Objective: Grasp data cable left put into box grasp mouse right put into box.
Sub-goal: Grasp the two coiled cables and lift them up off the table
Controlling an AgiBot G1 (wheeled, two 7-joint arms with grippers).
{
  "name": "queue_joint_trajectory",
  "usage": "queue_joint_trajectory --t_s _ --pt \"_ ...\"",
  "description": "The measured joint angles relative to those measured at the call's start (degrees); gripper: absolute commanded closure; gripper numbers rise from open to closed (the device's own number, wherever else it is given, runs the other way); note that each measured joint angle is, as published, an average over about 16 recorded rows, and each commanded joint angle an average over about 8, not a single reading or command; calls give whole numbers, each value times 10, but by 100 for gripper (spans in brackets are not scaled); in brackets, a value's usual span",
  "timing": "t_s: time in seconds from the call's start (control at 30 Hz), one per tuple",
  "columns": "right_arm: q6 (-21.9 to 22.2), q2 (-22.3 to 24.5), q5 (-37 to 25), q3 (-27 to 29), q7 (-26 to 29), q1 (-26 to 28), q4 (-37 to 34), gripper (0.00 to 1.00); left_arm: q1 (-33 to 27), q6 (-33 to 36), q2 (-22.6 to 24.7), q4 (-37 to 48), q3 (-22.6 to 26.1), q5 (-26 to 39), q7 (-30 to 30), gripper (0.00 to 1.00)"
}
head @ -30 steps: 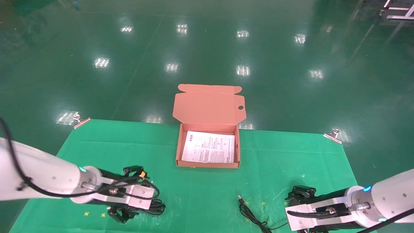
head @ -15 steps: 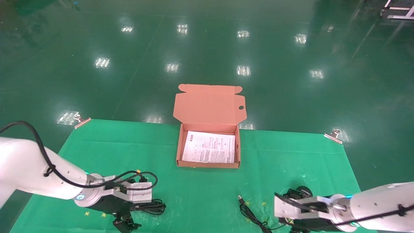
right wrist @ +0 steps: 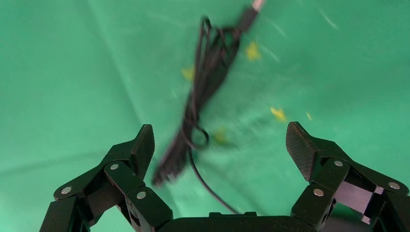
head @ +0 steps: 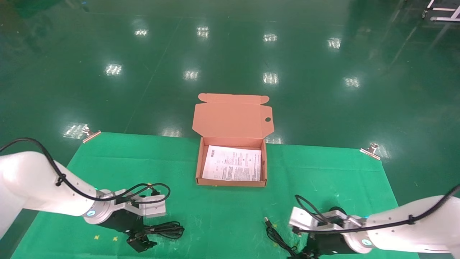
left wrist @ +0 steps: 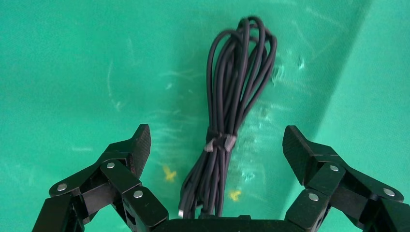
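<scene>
The data cable (left wrist: 227, 116) lay flat on the green cloth (head: 222, 216) near the front left of the table, a long narrow bundle of black loops pinched by a tie at its middle. In the head view only its looped end (head: 167, 229) showed, sticking out toward the centre from under the left arm. The left end effector (left wrist: 217, 145) hung directly over the bundle with its two fingers (left wrist: 138, 147) spread wide, one on each side of the tie, neither touching the cable; it held nothing.

The box (head: 231, 182) sat at the middle of the table toward the far edge, well apart from both arms. Its lid stood open and leaned back, a round hole near the lid's right corner, and a white printed sheet (head: 233, 163) covered its bottom.

The mouse's body could not be made out in any view. Its thin black cord (right wrist: 203, 96) lay loosely gathered on the cloth at the front right, the USB plug (head: 267, 221) pointing toward the box. The right end effector (right wrist: 220, 145) hovered over that cord, released, with its fingers (right wrist: 302, 147) wide apart on either side of the strands and clear of them.

Two metal clips (head: 370, 150) gripped the cloth at the table's far corners, and the glossy green floor (head: 230, 54) stretched beyond.
</scene>
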Motion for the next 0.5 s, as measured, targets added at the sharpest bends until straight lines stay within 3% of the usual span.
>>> queue_joint_trajectory --t_s 0.03,0.07,0.2,0.23,0.3,0.5 --pt "1 -3 3 1 -2 0 -7 28 -1 -2 1 6 -1 -1 4 1" --pt "2 -7 5 2 -4 0 -13 40 -3 -3 3 12 -1 -3 7 12" --pt "3 -16 13 4 -9 1 -32 90 -6 -7 7 30 -4 -8 17 62" --pt "3 -18 15 4 -10 1 -35 99 -7 -8 7 33 -5 -9 19 74" --pt "3 -20 17 5 -11 1 -39 100 -8 -9 8 37 -6 -11 21 98" --pt "3 -22 20 6 -13 1 -44 100 -9 -9 9 41 -7 -14 23 100"
